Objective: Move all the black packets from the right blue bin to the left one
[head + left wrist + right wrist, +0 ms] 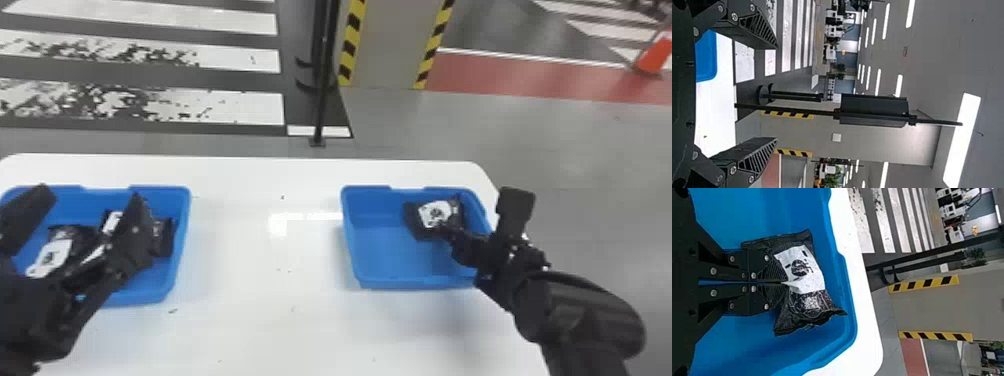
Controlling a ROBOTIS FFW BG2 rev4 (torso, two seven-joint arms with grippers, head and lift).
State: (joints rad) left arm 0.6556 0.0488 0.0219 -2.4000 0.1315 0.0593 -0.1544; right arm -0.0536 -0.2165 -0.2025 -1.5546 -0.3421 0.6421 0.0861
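Right end effector [444, 229] dips into the right blue bin [382, 250] in the head view, its tips at the near side of a black packet [412, 214] that lies toward the bin's far right corner. Over the left blue bin [185, 225] is the left end effector [91, 197], its fingers spread wide, with several black packets [75, 237] in the bin beneath. Both bins sit on the white bench [265, 310], well apart.

In the left wrist view, the left end effector [777, 93] is open with nothing between its fingers; part of the left blue bin shows beyond them.

In the right wrist view, the right end effector [786, 282] is closed, the fingers pinching the black packet at its white label [809, 276], and the packet spreads out past the tips on both sides, inside the bin.
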